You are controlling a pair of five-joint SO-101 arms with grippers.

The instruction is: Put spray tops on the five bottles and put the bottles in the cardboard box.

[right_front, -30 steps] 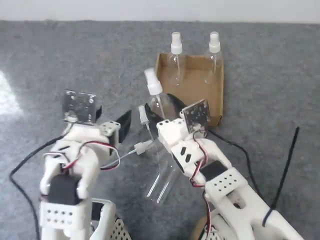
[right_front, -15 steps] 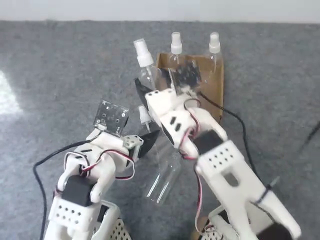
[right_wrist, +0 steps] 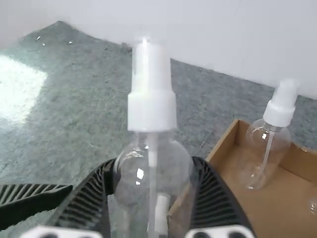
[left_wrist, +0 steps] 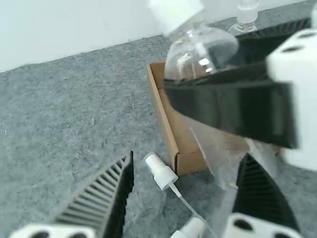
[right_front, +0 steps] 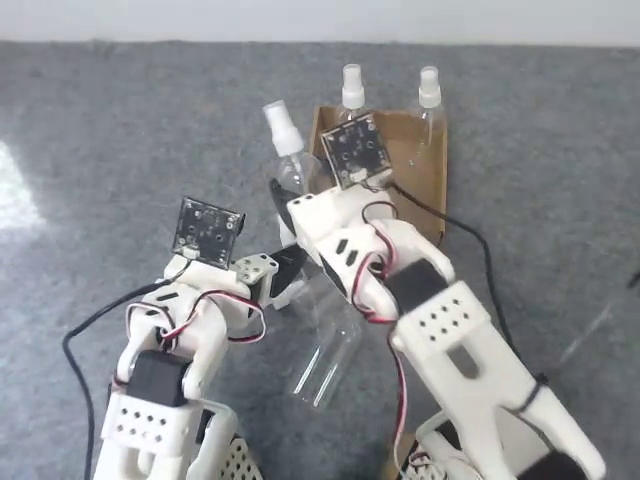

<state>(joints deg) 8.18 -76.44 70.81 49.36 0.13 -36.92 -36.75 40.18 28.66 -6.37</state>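
Over on the left, the left gripper (left_wrist: 187, 166) sits low over the carpet (right_front: 100, 130), jaws released, nothing in them. Just ahead of it a loose spray top (left_wrist: 161, 171) lies on the carpet by the near corner of the box (right_front: 432, 205). Between the arms, a clear bottle (right_front: 340, 335) lies on its side. Moving right, the right gripper (right_wrist: 153, 198) is clenched around a capped bottle (right_wrist: 151, 166), upright and off the carpet, just beside the box's left wall. In the box, two bottles (right_front: 352, 100) (right_front: 428, 100) stand capped at the far end.
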